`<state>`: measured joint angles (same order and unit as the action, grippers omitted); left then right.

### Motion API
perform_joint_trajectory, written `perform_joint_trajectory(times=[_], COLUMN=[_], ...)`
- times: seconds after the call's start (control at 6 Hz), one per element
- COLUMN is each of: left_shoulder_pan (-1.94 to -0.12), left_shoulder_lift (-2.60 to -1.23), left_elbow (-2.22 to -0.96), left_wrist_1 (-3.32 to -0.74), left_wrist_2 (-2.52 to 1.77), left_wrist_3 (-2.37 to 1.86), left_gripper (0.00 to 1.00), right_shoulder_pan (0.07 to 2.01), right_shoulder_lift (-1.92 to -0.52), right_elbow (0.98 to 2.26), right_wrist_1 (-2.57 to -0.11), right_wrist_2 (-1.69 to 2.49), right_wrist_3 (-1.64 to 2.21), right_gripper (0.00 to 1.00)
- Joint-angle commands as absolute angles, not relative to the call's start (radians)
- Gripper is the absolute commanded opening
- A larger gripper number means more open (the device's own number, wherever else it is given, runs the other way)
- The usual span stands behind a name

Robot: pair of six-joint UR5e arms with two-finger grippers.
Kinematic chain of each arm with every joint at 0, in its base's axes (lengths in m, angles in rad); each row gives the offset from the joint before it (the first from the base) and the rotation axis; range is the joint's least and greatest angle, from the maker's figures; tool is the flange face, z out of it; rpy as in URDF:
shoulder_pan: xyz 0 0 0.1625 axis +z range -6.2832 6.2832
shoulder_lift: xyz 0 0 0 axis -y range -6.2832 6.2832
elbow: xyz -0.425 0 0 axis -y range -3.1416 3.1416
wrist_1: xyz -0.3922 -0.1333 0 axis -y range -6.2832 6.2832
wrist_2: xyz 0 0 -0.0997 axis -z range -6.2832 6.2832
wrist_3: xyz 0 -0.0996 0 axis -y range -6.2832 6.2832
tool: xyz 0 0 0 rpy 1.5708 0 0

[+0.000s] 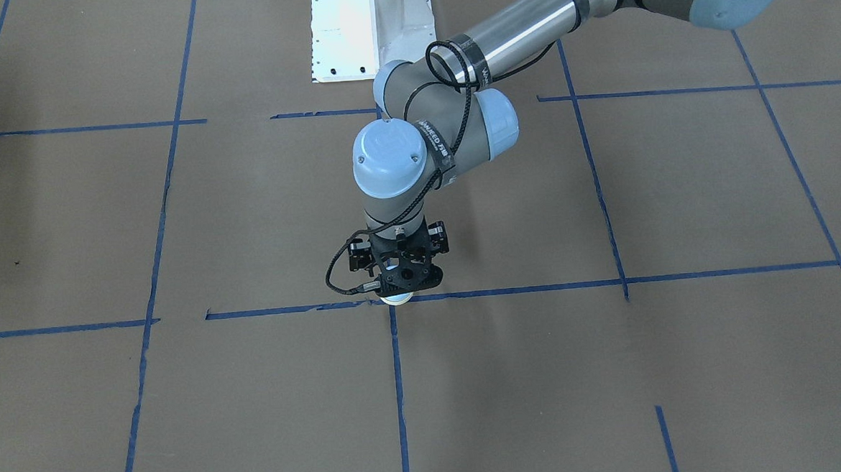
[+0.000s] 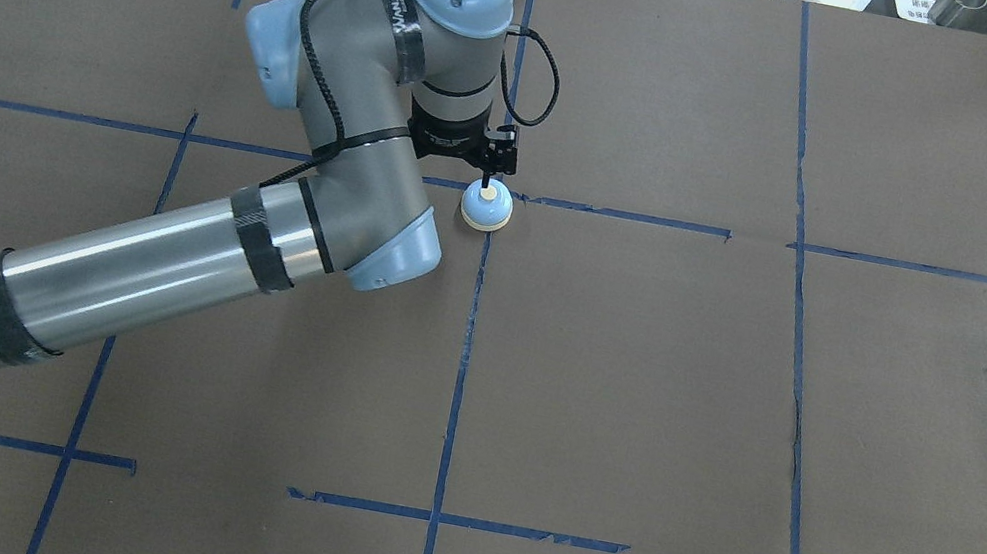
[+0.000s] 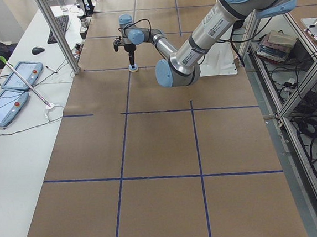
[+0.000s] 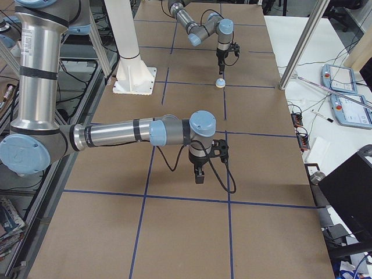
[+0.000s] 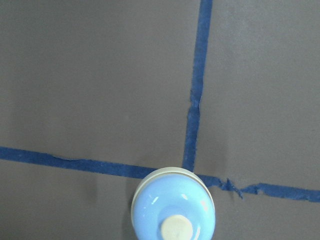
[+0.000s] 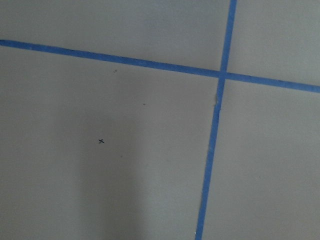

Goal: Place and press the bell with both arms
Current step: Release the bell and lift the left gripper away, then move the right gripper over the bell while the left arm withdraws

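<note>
CENTRE SQUARE: The small light-blue domed bell with cream base ring and button [image 2: 486, 208] sits on the brown paper surface [image 2: 635, 393] at a crossing of blue tape lines [image 2: 626, 215]. The black left end effector [image 2: 492, 182] is poised right above it, fingers spread wide open over the button. Judged as the press, you want a straight, light descent on the button's centre so the dome neither tips nor skids. The silver-grey left arm [image 2: 148, 277] bends at the elbow, wrist pointing straight down; the right arm [image 4: 116, 133] hangs well apart, and the right end effector [image 4: 199, 174] cannot be read as clenched or released.
</note>
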<state>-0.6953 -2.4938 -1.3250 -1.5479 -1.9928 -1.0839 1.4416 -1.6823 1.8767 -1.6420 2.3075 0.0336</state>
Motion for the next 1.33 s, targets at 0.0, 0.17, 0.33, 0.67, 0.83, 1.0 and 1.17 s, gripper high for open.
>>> perform_joint_trajectory(times=[0.0,0.17,0.33,0.67,0.83,1.0,1.17], left_shoulder_pan=[-0.774,-0.831,-0.916,-0.995,-1.011,-1.014,-1.014], left_shoulder_lift=[-2.222,-2.157,-2.078,-1.913,-1.896,-1.888,-1.882], left_elbow=[-1.643,-1.725,-1.809,-1.920,-1.921,-1.921,-1.919], left_wrist_1=[-1.506,-1.452,-1.396,-1.385,-1.387,-1.388,-1.391], left_wrist_2=[-1.997,-2.055,-2.138,-2.149,-2.151,-2.149,-2.151], left_wrist_3=[-0.917,-0.869,-0.745,-0.585,-0.587,-0.594,-0.597], left_gripper=[1.00,1.00,1.00,1.00,1.00,1.00,1.00], right_shoulder_pan=[1.320,1.240,1.116,0.879,0.812,0.737,0.673], right_shoulder_lift=[-1.562,-1.478,-1.356,-1.156,-1.084,-0.998,-0.894], right_elbow=[1.906,1.913,1.913,1.896,1.879,1.829,1.737], right_wrist_1=[-1.641,-1.641,-1.640,-1.643,-1.643,-1.644,-1.646], right_wrist_2=[2.307,2.307,2.293,2.156,2.122,2.067,1.983], right_wrist_3=[0.244,0.409,0.589,0.715,0.806,0.931,1.013], right_gripper=[1.00,1.00,1.00,1.00,1.00,0.99,0.93])
